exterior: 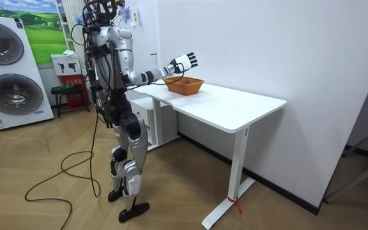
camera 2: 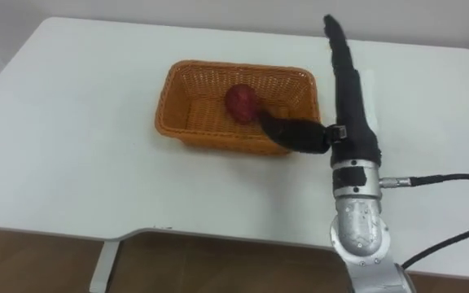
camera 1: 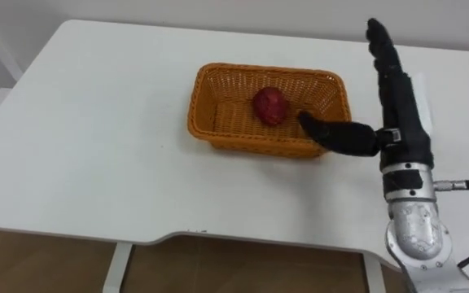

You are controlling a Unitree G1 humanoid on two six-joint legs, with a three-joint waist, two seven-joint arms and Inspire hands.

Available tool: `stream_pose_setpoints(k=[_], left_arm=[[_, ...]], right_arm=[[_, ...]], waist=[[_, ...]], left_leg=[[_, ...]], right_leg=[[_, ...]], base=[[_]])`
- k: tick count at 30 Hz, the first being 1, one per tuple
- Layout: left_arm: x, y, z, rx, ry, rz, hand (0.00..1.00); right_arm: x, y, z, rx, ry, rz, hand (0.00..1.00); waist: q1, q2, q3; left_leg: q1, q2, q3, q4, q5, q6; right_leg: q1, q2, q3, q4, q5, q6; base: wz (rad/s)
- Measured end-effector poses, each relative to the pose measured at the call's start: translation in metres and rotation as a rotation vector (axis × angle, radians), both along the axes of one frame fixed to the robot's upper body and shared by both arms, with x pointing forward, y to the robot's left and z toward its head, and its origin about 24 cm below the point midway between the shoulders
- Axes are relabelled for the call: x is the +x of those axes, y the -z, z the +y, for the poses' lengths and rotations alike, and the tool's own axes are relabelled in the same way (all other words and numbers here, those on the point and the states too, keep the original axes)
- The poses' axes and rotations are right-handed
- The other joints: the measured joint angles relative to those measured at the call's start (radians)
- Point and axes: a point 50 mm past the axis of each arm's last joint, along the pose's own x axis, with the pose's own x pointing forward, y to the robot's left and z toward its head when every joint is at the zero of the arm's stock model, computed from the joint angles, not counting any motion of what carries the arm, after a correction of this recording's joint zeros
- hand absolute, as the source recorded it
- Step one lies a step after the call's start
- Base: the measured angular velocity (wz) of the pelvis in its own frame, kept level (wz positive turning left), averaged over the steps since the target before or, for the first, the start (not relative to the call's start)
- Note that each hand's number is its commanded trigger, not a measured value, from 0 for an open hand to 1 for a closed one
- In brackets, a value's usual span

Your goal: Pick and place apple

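A dark red apple lies inside an orange wicker basket on the white table. My right hand is raised just right of the basket, open, with its fingers straight and pointing away from me. Its thumb juts left over the basket's near right corner, a little short of the apple. The hand holds nothing. In the room view the same hand hovers above the basket near the table's middle.
I stand at the table's long side in the room view, with white walls behind the table. Washing machines stand at the room view's left. The table's near edge runs across the bottom of the eye views.
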Motion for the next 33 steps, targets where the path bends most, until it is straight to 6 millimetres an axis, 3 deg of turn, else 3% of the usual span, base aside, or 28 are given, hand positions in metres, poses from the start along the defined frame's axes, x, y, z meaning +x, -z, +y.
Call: stream_pose_setpoints(k=[4, 8, 13, 16, 21, 24, 29, 33], left_arm=[[-0.013, -0.001, 0.004, 0.015, -0.041, 0.023, 0.00], [-0.023, -0.003, 0.010, 0.050, -0.084, 0.035, 0.00], [-0.029, -0.006, 0.019, 0.086, -0.143, 0.041, 0.00], [-0.028, -0.006, 0.022, 0.095, -0.152, 0.042, 0.00], [-0.022, -0.007, 0.022, 0.092, -0.165, 0.035, 0.00], [-0.019, -0.007, 0.023, 0.094, -0.169, 0.022, 0.00], [-0.011, -0.006, 0.021, 0.077, -0.159, 0.006, 0.00], [-0.005, -0.006, 0.020, 0.065, -0.131, -0.002, 0.00]], right_arm=[[-0.010, -0.004, -0.048, 0.081, 0.299, -0.090, 0.00], [-0.026, 0.007, -0.089, 0.192, 0.566, -0.103, 0.00], [-0.059, 0.041, -0.133, 0.257, 0.949, -0.033, 0.00], [-0.079, 0.067, -0.148, 0.330, 1.121, 0.048, 0.00], [-0.115, 0.115, -0.156, 0.436, 1.311, 0.269, 0.00], [-0.141, 0.145, -0.151, 0.464, 1.386, 0.440, 0.00], [-0.168, 0.176, -0.132, 0.602, 1.472, 0.605, 0.00], [-0.175, 0.198, -0.114, 0.618, 1.353, 0.773, 0.00]], waist=[[-0.025, -0.005, -0.0014], [-0.059, -0.004, -0.0018], [-0.105, 0.001, -0.0040], [-0.116, 0.007, -0.0080], [-0.126, 0.019, -0.0146], [-0.126, 0.024, -0.0146], [-0.121, 0.013, -0.0110], [-0.120, 0.008, -0.0021]], left_leg=[[-0.002, 0.000, -0.003, 0.002, 0.000, 0.000], [-0.001, 0.000, -0.002, 0.000, 0.000, 0.000], [-0.008, 0.000, -0.005, 0.010, 0.000, 0.000], [-0.015, 0.000, -0.006, 0.017, 0.000, 0.000], [-0.018, 0.000, -0.009, 0.016, 0.000, 0.000], [-0.016, 0.000, -0.011, 0.017, 0.001, -0.001], [-0.020, -0.001, -0.007, 0.019, 0.003, -0.001], [-0.018, -0.003, -0.004, 0.015, 0.002, -0.001]], right_leg=[[0.001, 0.000, -0.006, -0.001, 0.000, 0.000], [0.002, 0.000, -0.008, -0.001, 0.000, 0.000], [0.000, -0.001, -0.011, -0.001, 0.000, 0.000], [-0.002, -0.001, -0.010, 0.001, 0.000, 0.000], [-0.002, -0.001, -0.005, 0.004, 0.001, -0.001], [0.000, -0.001, -0.005, 0.005, 0.001, -0.001], [-0.003, 0.000, 0.009, 0.003, 0.000, -0.002], [-0.005, 0.001, 0.024, 0.001, 0.000, -0.002]], base=[[0.04], [0.00], [0.00], [0.01], [0.01], [0.01], [-0.02], [-0.02]])
